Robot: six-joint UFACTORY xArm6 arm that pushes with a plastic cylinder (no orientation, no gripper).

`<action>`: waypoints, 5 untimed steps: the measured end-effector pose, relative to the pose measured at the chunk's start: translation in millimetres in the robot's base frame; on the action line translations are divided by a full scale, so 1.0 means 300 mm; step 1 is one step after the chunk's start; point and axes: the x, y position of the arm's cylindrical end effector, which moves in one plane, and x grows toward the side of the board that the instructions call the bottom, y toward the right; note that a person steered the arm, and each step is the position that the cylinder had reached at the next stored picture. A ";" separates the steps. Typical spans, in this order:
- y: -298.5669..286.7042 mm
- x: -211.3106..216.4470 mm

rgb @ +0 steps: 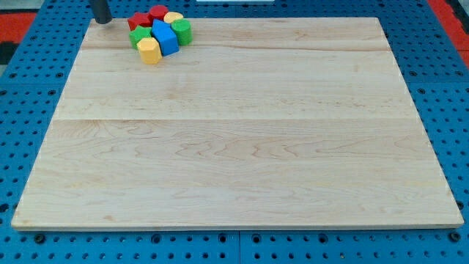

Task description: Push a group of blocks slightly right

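At the desk's (pixel 234 147) top left corner you see my tip (pixel 102 21), just left of the cluster and apart from it; there are no jaws to report. Rightward, packed together: red block (pixel 138 21), green block (pixel 140 35), yellow block (pixel 149 50), red block (pixel 158 13), blue block (pixel 165 37), yellow block (pixel 174 17), green cylinder (pixel 182 31).

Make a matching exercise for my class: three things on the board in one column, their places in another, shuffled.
Things:
1. my tip
2. yellow block at the cluster's bottom
3. green block on the view's right

Places:
A. right edge of the cluster
B. left of the cluster, apart from it
C. nearest the view's bottom

Pairs: 1-B, 2-C, 3-A
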 end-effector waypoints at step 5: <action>-0.014 0.113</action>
